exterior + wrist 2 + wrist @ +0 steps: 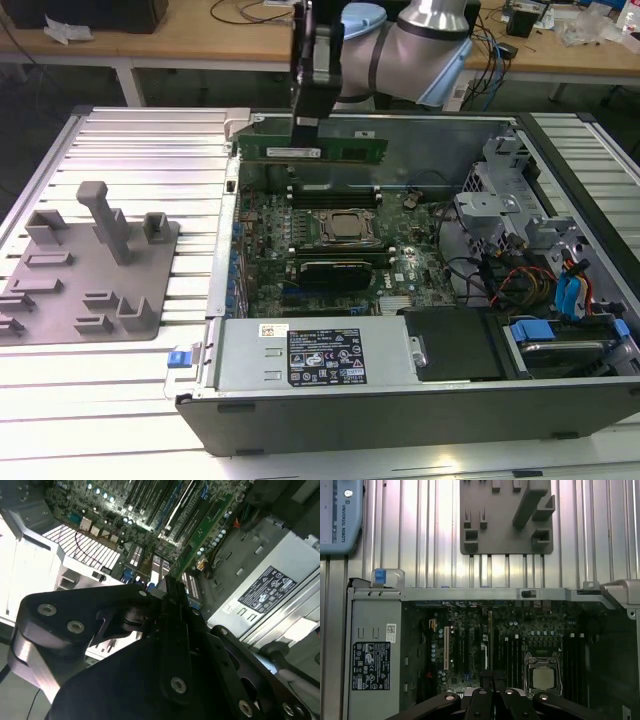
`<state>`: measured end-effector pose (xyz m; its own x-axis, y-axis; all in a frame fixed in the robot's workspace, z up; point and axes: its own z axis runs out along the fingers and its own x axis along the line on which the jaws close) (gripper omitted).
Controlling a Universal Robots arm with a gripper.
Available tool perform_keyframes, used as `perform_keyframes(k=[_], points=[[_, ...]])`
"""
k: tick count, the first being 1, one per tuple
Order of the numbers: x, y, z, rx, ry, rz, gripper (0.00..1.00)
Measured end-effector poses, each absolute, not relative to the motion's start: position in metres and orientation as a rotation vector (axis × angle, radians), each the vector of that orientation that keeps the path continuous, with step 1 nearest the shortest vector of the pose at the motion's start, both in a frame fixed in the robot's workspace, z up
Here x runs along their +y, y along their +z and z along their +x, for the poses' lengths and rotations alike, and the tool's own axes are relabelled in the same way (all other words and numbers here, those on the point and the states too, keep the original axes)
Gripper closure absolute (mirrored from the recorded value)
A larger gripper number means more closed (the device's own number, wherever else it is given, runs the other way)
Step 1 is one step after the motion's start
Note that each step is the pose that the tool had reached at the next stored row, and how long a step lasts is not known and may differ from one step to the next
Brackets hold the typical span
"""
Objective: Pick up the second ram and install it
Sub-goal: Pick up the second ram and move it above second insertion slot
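Note:
In the exterior view my gripper (pixel 306 128) hangs over the far side of the open computer case (pixel 400 410), shut on the second ram (pixel 312 150). This is a long green stick held level and on edge, above the motherboard (pixel 330 250). The stick sits much higher than the memory slots (pixel 335 196) behind the CPU socket (pixel 346 228). In the first wrist view the ram (pixel 490 640) shows edge-on as a thin line running out from the gripper (pixel 493 679). In the second wrist view the green ram (pixel 205 530) extends from the gripper (pixel 172 587).
A grey plastic fixture tray (pixel 90 262) with posts lies on the ribbed table at the exterior view's left, and is also in the first wrist view (pixel 505 527). The power supply (pixel 300 357) fills the case's near side. Drive cages and cables (pixel 530 250) crowd the exterior view's right.

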<state>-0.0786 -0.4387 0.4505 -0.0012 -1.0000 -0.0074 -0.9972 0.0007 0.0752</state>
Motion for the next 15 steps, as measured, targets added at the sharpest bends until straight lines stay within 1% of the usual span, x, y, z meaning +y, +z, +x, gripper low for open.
perform_keyframes(k=[5,8,15], points=[[-0.439,0.447,-0.061,-2.187,-0.091,2.186,0.91],[-0.437,0.435,-0.053,-2.187,-0.091,2.185,0.91],[-0.429,0.418,-0.044,-2.187,-0.091,2.185,0.91]])
